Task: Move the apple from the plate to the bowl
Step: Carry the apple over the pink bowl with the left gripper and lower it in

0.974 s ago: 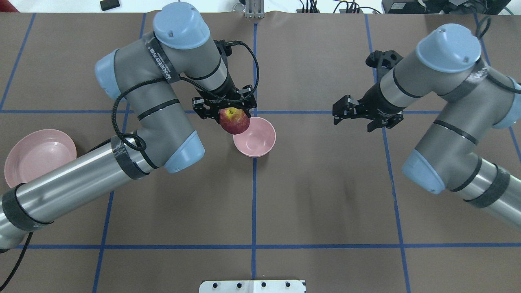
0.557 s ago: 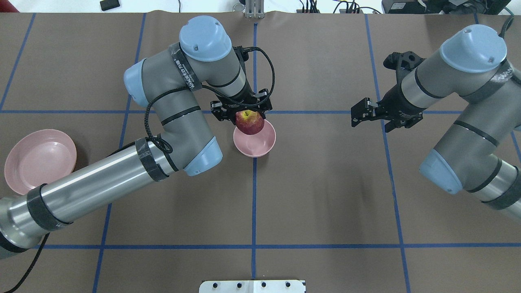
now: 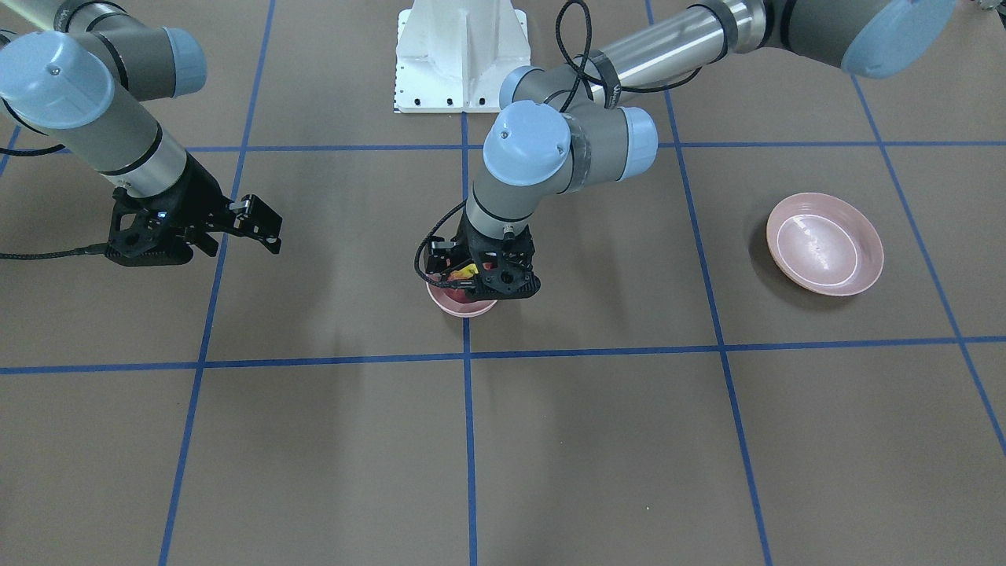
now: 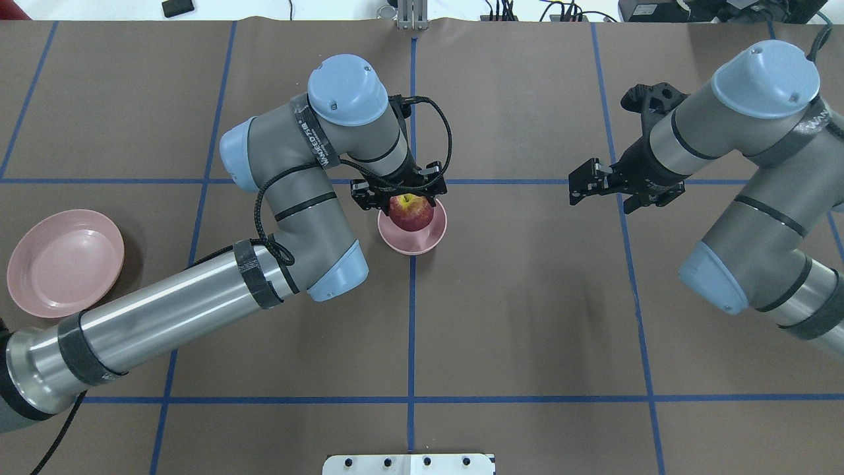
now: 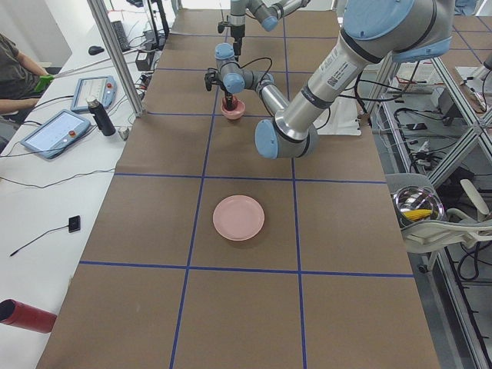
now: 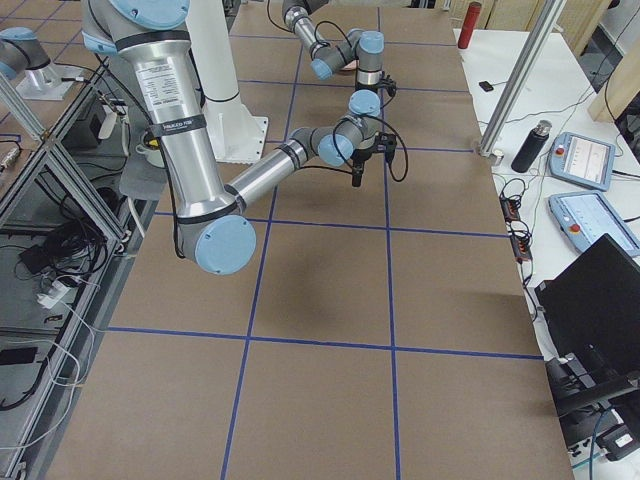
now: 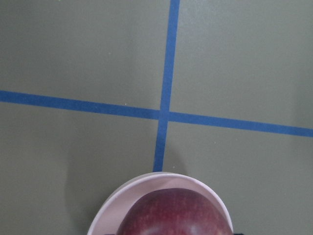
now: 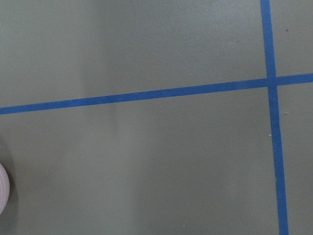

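Left claw point(image 4: 403, 192) hangs over bowl point(image 4: 422, 245) near tabletop point(image 4: 527, 316) centre, so apple point(image 4: 412, 214) goes straight in, not onto rim; apple low in bowl mouth, contact with bowl floor unclear; fingers pinch apple's sides, spread apple-wide; plate point(image 4: 62, 264) bare, well apart; right claw point(image 4: 597, 192) spread, empty, parked aside; release looks next.

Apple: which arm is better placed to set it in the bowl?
Left. The left gripper holds the apple right at the bowl; the right gripper hangs empty, far to the side.
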